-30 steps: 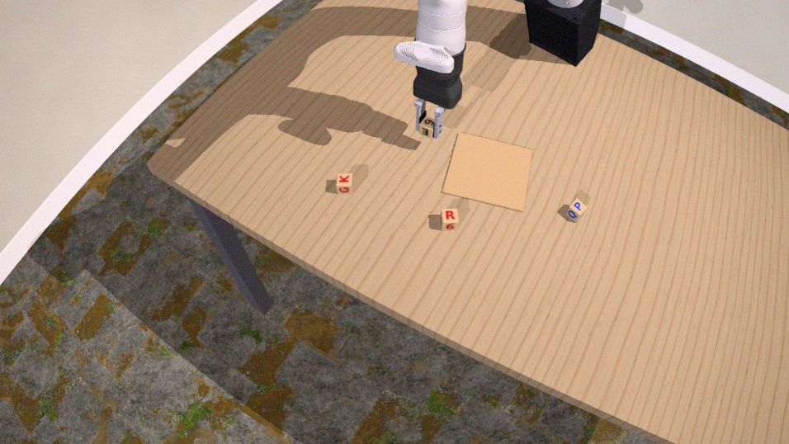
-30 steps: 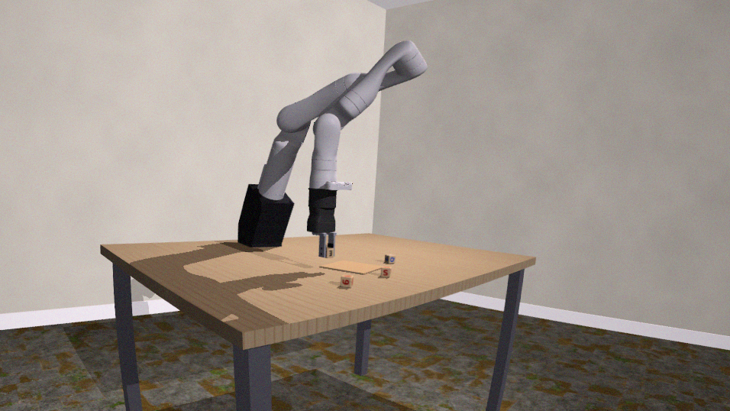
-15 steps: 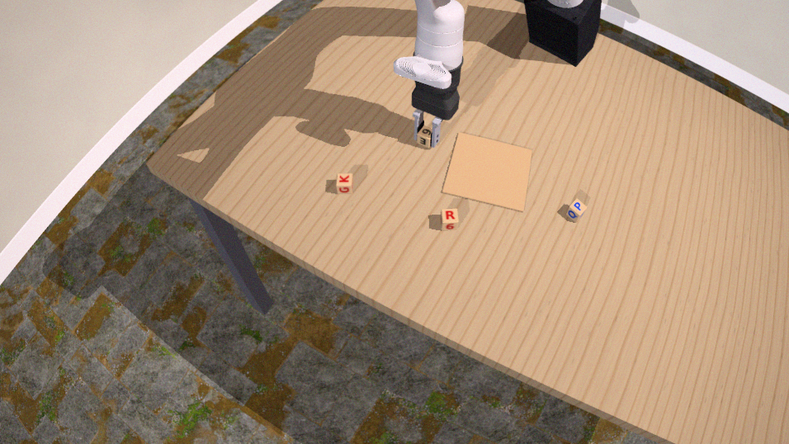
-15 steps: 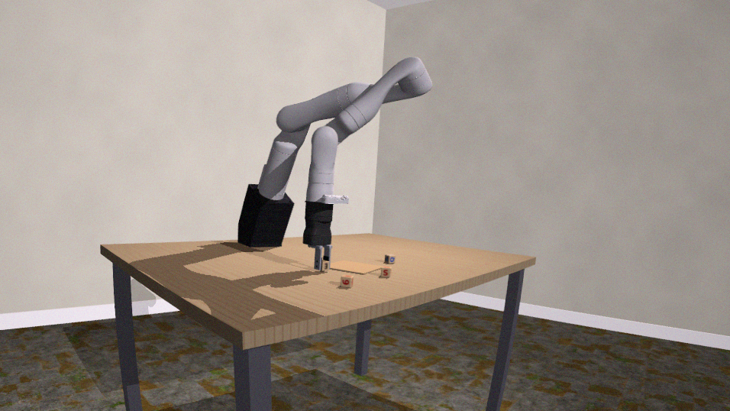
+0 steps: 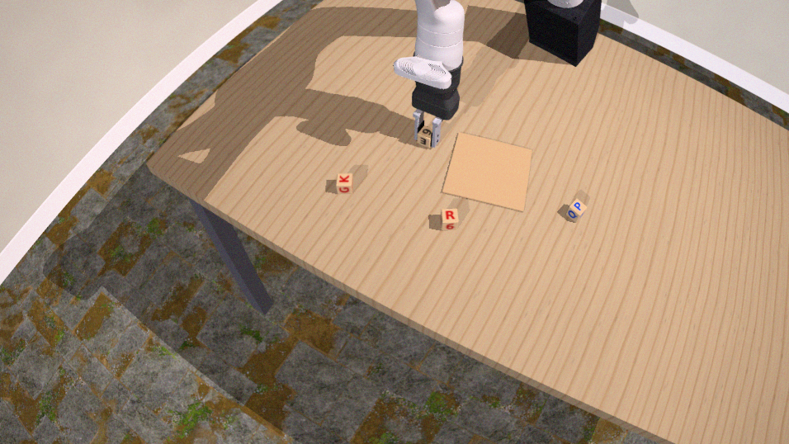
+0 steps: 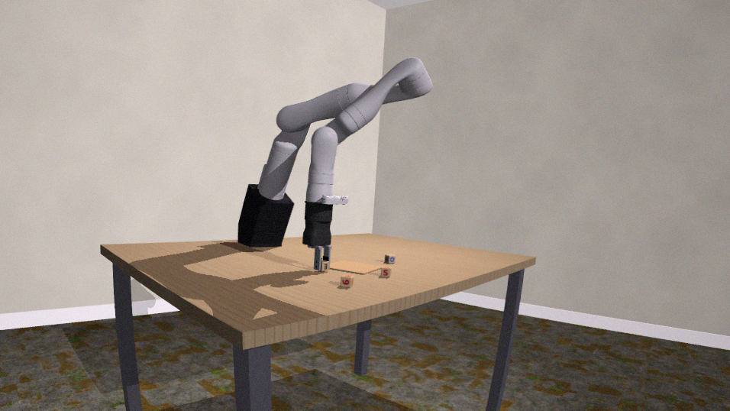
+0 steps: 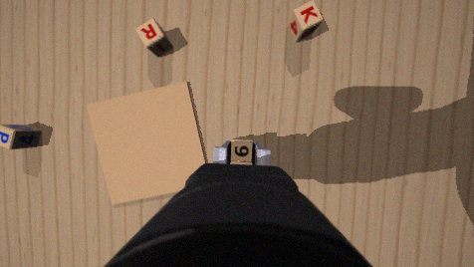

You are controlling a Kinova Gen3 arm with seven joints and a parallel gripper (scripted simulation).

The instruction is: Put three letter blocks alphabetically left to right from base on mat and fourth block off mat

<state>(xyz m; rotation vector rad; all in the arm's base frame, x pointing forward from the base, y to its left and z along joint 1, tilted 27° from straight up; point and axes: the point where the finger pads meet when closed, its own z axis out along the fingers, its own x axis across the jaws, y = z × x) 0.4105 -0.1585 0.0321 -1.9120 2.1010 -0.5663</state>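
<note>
Top view shows one bench [image 5: 634, 276] [image 6: 434, 276] [image 7: 75, 224] with four small blocks and one square mat [image 5: 487, 172] [image 6: 354, 266] [image 7: 146, 144]. The claw [image 5: 426, 141] [image 6: 323, 266] [image 7: 241, 149] is one, with two fingers, and it is closed on one block. This held block [image 5: 426, 138] [image 6: 325, 266] [image 7: 242, 150] has one black digit on top, a 6 or a 9. It is near the mat, on the side toward the left corner of the bench, and outside the mat. It is very low; whether it touches the bench, I cannot tell.

Three other blocks lie on the bench, each with one letter on top, and none of the three is on the mat. The K block [image 5: 344, 183] [image 6: 346, 281] [image 7: 307, 20], red, is the nearest of these to the left corner of the bench. The R block [image 5: 449, 219] [image 6: 385, 272] [image 7: 151, 35], also red, is near the mat, between it and the long front edge. The P block [image 5: 576, 210] [image 6: 389, 259] [image 7: 17, 136], blue, is the farthest from that left corner, past the mat. One black base [image 5: 562, 33] [image 6: 265, 219] stands at the back edge.
</note>
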